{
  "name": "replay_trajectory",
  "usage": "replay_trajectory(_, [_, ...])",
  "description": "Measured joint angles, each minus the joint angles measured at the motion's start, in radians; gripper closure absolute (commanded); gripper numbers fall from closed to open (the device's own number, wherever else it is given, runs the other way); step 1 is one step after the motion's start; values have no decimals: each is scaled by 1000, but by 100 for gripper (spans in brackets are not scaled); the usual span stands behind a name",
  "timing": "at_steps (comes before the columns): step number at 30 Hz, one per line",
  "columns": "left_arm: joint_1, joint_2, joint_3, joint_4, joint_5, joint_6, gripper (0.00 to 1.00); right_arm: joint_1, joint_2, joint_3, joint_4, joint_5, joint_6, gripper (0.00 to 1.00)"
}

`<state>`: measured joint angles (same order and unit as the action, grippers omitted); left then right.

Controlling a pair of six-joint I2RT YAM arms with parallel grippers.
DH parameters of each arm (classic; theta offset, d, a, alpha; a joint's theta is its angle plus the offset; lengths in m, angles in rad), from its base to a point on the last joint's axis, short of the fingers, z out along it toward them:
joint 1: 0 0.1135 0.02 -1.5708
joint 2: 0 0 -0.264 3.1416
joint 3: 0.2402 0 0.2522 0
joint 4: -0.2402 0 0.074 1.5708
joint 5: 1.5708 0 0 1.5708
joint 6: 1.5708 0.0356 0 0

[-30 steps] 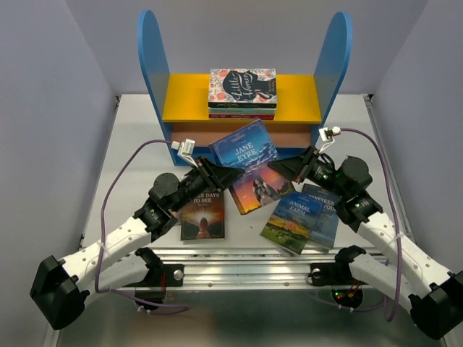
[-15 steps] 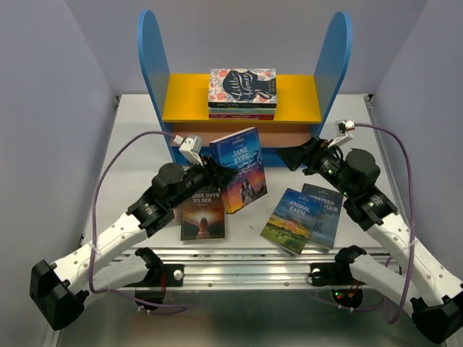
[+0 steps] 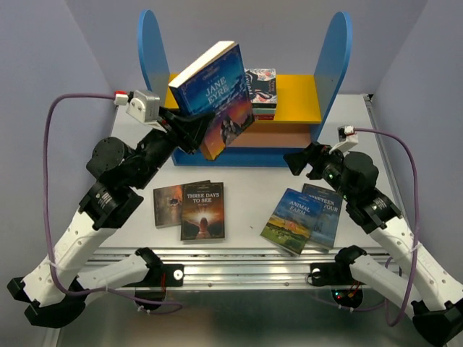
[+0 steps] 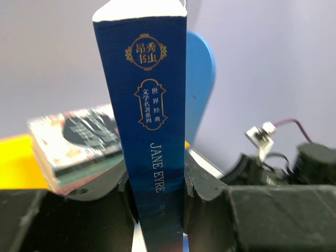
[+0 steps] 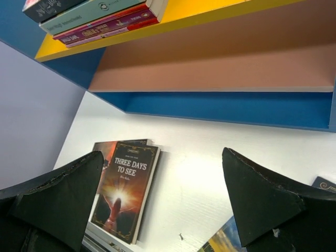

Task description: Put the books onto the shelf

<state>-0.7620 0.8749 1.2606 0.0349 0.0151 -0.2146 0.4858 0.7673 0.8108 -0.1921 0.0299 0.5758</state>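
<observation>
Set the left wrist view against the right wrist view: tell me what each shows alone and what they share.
Left wrist only: Jane Eyre upright, spine toward the camera, clamped in the left gripper, with the right arm beyond it.
Right wrist only: the open right gripper, the salmon board, and Three Days to See flat on the table, overlapping another book.
Both: the stack on the yellow board, and blue parts of the shelf.
</observation>
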Motion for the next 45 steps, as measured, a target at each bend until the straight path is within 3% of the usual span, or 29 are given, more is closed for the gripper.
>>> replay_trajectory(7, [0, 203, 275, 12, -145, 248, 100, 0, 25, 18, -20, -12, -76, 0])
replay_trajectory(18, [33, 433, 374, 147, -406, 539, 100, 0, 72, 73, -35, -11, -121, 0])
replay_trajectory(32, [266, 534, 307, 352, -440, 492, 100, 0, 107, 80, -47, -11, -143, 0])
replay_trajectory(40, [282, 539, 119, 436, -408, 436, 100, 0, 107, 80, -53, -3, -143, 0])
replay_trajectory(45, [283, 565, 91, 436, -405, 416, 100, 0, 102, 80, -63, 1, -147, 0])
